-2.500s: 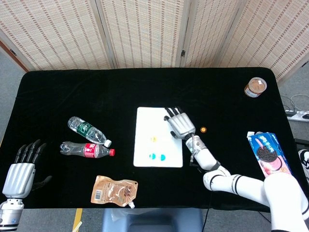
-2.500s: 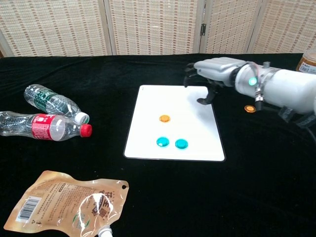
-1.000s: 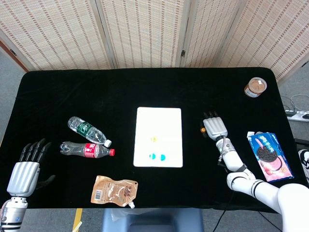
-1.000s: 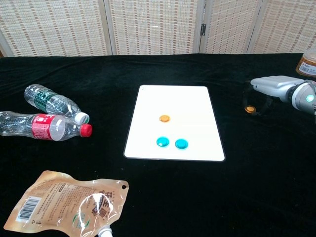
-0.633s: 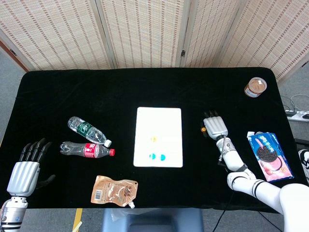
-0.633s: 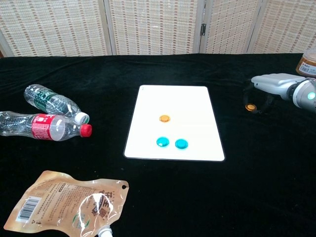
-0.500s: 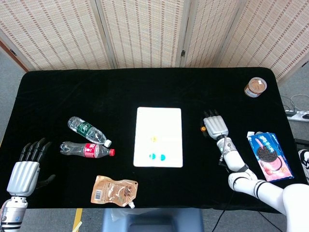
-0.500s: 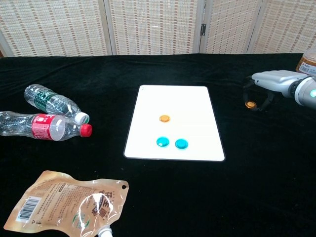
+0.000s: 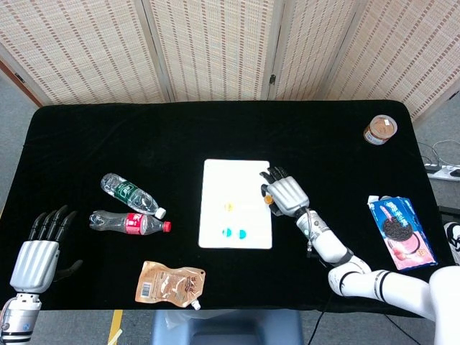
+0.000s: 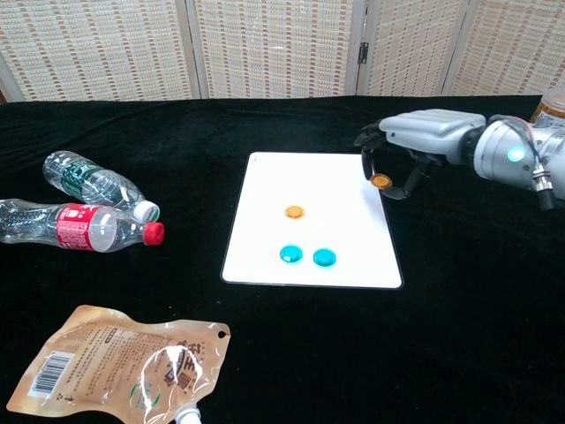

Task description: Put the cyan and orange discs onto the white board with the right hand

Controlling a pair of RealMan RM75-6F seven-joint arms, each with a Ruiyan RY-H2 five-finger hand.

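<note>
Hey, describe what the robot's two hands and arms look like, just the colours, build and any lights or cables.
Both hands have silver-grey metal backs and black fingers. The right hand joins a glossy white, rounded arm through a slim silver wrist; a small green light glows on the forearm, and a thin dark cable runs along the wrist. The left hand shows the same silver shell and black fingers, with a silver wrist below.
</note>
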